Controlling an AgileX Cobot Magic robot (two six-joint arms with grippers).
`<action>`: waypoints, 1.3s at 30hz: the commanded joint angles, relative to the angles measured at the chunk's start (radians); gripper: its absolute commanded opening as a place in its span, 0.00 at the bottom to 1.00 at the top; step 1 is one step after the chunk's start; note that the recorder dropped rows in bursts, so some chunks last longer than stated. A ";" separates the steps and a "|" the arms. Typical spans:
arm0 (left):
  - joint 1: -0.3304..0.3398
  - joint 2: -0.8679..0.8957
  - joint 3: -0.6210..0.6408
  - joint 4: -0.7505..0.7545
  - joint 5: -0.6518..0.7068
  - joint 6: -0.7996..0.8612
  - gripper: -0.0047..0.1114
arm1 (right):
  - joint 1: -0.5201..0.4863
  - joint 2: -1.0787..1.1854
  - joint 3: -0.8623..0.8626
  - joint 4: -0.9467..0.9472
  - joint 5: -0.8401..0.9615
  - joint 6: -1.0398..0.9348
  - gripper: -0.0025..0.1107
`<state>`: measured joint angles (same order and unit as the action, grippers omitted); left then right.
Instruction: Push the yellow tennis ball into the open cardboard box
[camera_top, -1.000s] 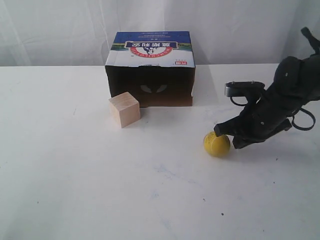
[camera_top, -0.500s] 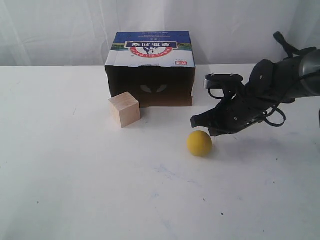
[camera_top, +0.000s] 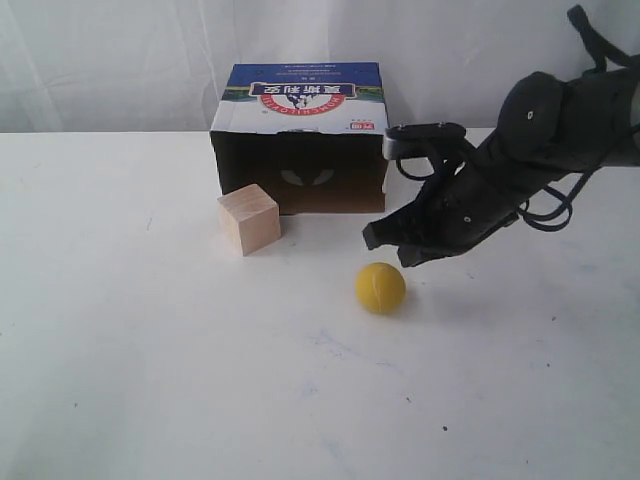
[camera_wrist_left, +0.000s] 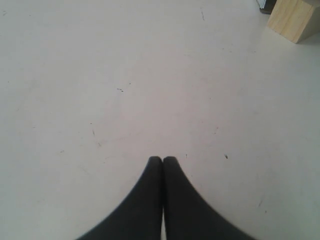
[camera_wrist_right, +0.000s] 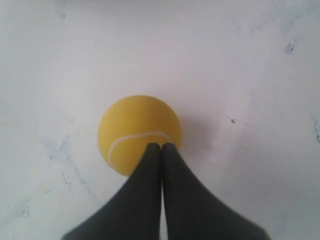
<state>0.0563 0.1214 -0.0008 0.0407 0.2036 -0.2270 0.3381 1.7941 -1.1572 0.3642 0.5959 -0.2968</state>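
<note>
The yellow tennis ball (camera_top: 381, 288) lies on the white table in front of the open cardboard box (camera_top: 300, 140) and a little to the right of its dark opening. My right gripper (camera_top: 372, 238) is shut and hangs just above and behind the ball. In the right wrist view the shut fingertips (camera_wrist_right: 161, 147) overlap the ball (camera_wrist_right: 135, 130); whether they touch it I cannot tell. My left gripper (camera_wrist_left: 162, 160) is shut with nothing in it, over bare table; it does not show in the exterior view.
A pale wooden cube (camera_top: 248, 219) stands at the box's front left corner, partly before the opening, and shows at the left wrist view's edge as the cube (camera_wrist_left: 295, 17). A white curtain hangs behind the table (camera_top: 150, 350).
The right gripper has swept left and risen slightly. The ball has rolled left across the table, from right of the box towards a spot in front of its right corner.
</note>
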 joint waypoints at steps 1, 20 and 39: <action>0.002 -0.005 0.001 -0.001 0.004 -0.001 0.04 | 0.013 0.022 0.020 0.006 0.012 -0.016 0.02; 0.002 -0.005 0.001 -0.001 0.004 -0.001 0.04 | 0.161 0.089 0.020 0.060 -0.161 -0.040 0.02; 0.002 -0.005 0.001 -0.001 0.004 -0.001 0.04 | 0.161 0.204 -0.094 0.080 -0.508 -0.097 0.02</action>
<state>0.0563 0.1214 -0.0008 0.0407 0.2036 -0.2270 0.4981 1.9903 -1.2242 0.4602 0.1162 -0.3622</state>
